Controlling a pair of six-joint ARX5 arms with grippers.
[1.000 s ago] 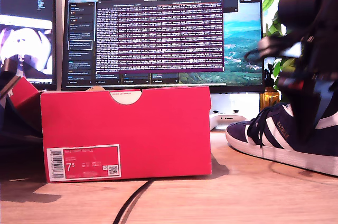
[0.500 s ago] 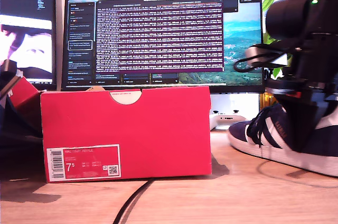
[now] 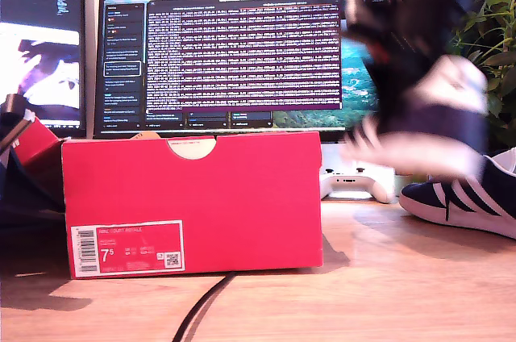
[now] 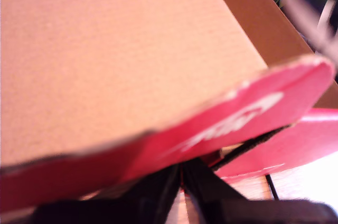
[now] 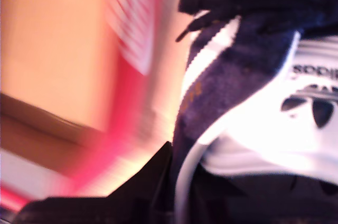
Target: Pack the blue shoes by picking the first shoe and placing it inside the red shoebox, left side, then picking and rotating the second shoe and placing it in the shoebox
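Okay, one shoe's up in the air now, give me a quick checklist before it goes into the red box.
1. Shoe held: my second gripper is shut on the lifted shoe. Ok.
2. Lifted shoe clear of the table: ok.
3. Lid held open by my first gripper: ok.
4. Inside of the box free: cannot tell, the exterior view sees only its front wall.
5. Other shoe out of the path, at the exterior view's right: ok.
6. Lifted shoe's heading: cannot tell, blurred.
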